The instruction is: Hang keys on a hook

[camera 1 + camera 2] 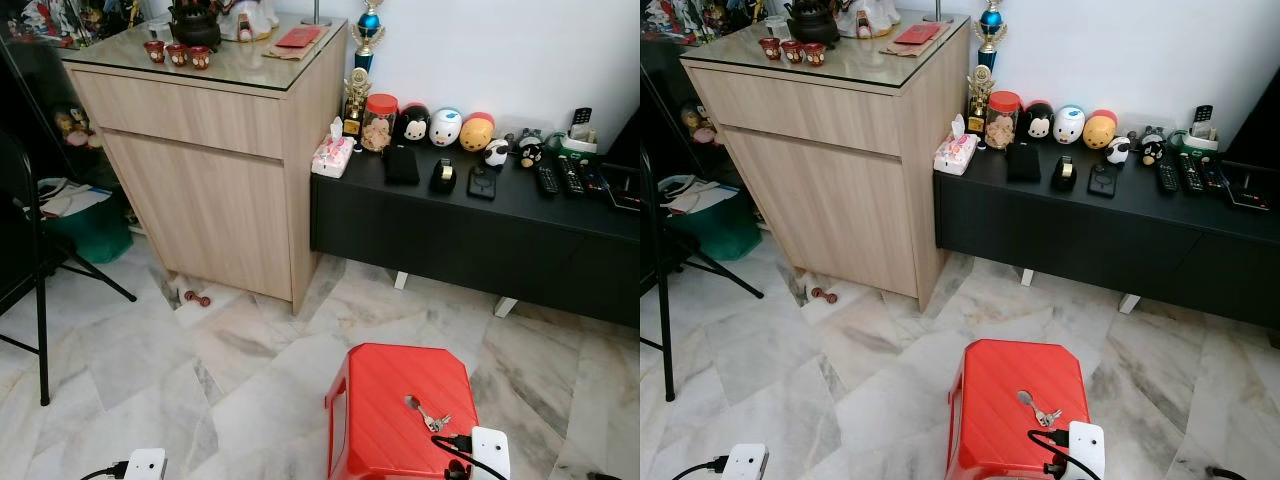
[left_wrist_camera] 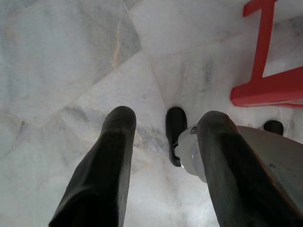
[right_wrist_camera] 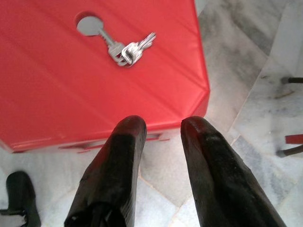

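A bunch of silver keys (image 1: 432, 420) lies on top of a red plastic stool (image 1: 385, 400), beside the round hole in its seat. In the right wrist view the keys (image 3: 128, 49) lie flat on the stool (image 3: 71, 85), well ahead of my right gripper (image 3: 163, 127), which is open with nothing between its fingers and hangs near the stool's front edge. My left gripper (image 2: 165, 123) is open over bare marble floor, to the left of the stool (image 2: 270, 85).
A tall wooden cabinet (image 1: 210, 170) stands ahead on the left, and a low black TV console (image 1: 470, 230) with toys, remotes and a trophy runs along the wall. A black folding chair (image 1: 40, 290) stands at the far left. Marble floor (image 1: 150, 360) lies between.
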`<state>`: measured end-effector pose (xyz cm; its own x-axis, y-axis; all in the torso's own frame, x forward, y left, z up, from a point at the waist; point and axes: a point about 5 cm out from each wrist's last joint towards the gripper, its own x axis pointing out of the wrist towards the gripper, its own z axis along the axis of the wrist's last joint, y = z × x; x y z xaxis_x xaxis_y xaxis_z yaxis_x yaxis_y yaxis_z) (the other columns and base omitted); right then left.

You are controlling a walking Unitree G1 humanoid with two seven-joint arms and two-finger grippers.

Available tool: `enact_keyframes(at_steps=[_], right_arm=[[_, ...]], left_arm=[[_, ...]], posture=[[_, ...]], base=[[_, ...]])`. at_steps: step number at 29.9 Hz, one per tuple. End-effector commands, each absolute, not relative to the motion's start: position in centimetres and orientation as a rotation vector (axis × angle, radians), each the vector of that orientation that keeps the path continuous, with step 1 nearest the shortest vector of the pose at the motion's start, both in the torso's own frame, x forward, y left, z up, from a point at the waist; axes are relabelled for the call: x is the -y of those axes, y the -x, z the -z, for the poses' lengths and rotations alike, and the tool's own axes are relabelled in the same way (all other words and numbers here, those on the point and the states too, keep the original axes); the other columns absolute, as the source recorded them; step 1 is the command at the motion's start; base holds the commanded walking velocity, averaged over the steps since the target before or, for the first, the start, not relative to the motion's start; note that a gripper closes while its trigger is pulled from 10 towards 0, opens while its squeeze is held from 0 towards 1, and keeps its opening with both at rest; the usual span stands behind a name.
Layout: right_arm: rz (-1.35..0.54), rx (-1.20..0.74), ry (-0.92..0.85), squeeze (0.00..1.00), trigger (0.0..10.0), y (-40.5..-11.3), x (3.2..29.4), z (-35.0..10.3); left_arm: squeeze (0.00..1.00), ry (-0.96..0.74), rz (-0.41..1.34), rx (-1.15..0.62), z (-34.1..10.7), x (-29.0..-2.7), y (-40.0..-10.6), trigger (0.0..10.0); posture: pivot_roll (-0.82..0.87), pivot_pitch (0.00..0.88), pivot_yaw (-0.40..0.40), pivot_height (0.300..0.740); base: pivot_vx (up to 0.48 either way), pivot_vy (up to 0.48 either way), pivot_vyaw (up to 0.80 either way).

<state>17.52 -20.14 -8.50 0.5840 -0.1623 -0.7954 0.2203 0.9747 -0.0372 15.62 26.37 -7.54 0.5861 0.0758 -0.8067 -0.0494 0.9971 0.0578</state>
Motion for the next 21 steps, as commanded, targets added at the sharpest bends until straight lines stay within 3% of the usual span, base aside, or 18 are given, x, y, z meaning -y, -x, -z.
enact_keyframes(at_steps=[1, 13, 21], right_arm=[[0.234, -0.909, -0.070, 0.00, 10.0, -17.8, 20.4, 8.3], [0.224, -0.884, -0.073, 0.00, 10.0, -18.3, 20.4, 8.1], [0.215, -0.846, -0.084, 0.00, 10.0, -18.7, 20.4, 7.8]], left_arm=[[0.00, -0.020, -0.090, -0.948, 7.8, -26.4, -15.1, 10.0], [0.00, -0.044, -0.142, -0.848, 7.3, -26.6, -15.6, 10.0], [0.00, -0.044, -0.147, -0.720, 6.5, -26.5, -16.3, 10.0]], posture=[[0.12, 0.027, -0.048, 0.726], [0.13, 0.031, -0.053, 0.681], [0.13, 0.048, -0.060, 0.681]], base=[[0.000, 0.000, 0.00], [0.000, 0.000, 0.00], [0.000, 0.000, 0.00]])
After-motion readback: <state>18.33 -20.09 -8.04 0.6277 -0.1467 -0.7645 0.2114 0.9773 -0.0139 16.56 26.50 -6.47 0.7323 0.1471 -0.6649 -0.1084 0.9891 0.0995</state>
